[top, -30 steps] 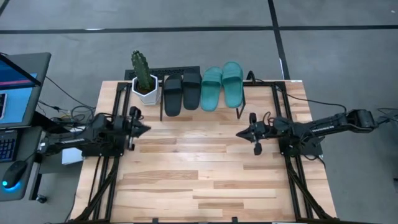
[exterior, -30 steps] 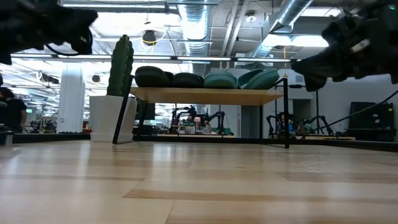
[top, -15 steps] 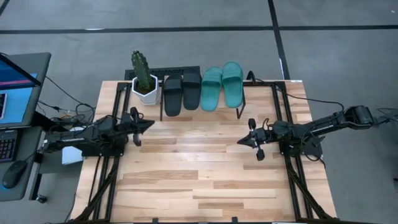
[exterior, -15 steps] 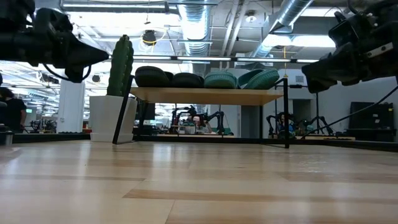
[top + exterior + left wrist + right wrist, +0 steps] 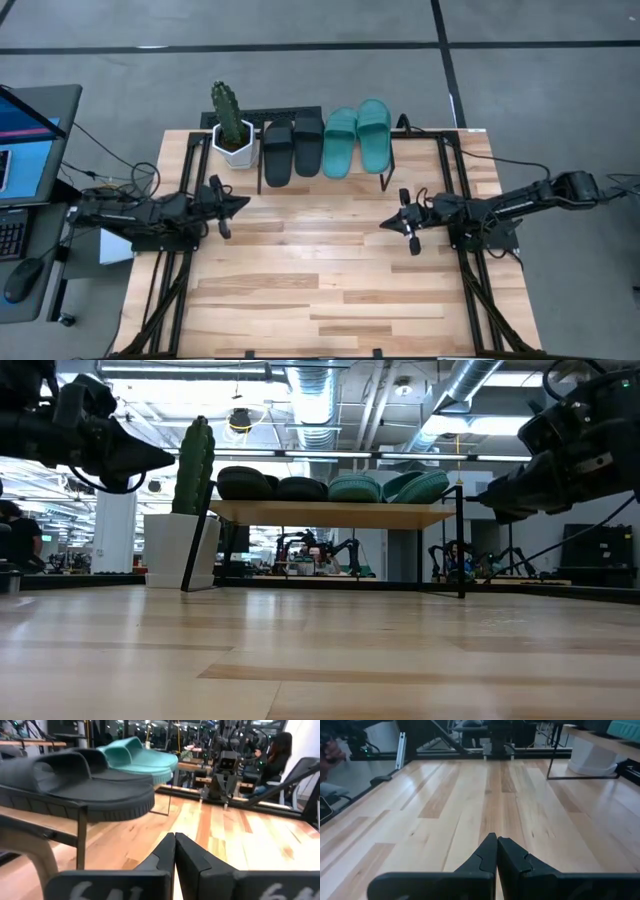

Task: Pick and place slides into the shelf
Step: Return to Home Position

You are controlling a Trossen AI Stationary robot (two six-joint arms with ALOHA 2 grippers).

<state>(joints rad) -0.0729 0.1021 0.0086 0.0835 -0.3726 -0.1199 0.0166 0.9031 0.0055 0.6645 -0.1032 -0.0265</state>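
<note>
Four soft open-toe slides lie side by side on the low shelf with a light wooden top and thin black frame (image 5: 330, 513), which stands at the table's far edge. A black slide (image 5: 278, 152) is nearest the cactus, then comes a second black slide (image 5: 308, 143). Next are a teal green slide (image 5: 339, 142) and a second teal green slide (image 5: 374, 135) at the right end. From above they cover nearly all of the wooden top, and only bits of the black frame show. In the low view only their edges rise above the panel. The rightmost teal one looks tilted there, but how it rests cannot be told. In the left wrist view the black slides hide much of the teal ones.

A green cactus in a white faceted pot (image 5: 232, 128) stands just beside the shelf's left end. Left of the light plank table (image 5: 320, 280), a laptop screen (image 5: 25, 140) is cut off by the picture's edge. A seated person (image 5: 277, 760) shows in the room beyond.

The left end effector (image 5: 240, 200) hovers above the table in front of the shelf's left end. It is near the black slides but apart from them, with its fingers pressed together on nothing. The right end effector (image 5: 385, 222) hangs in front of the shelf's right end, apart from the teal slides, with its fingers likewise closed and empty.
</note>
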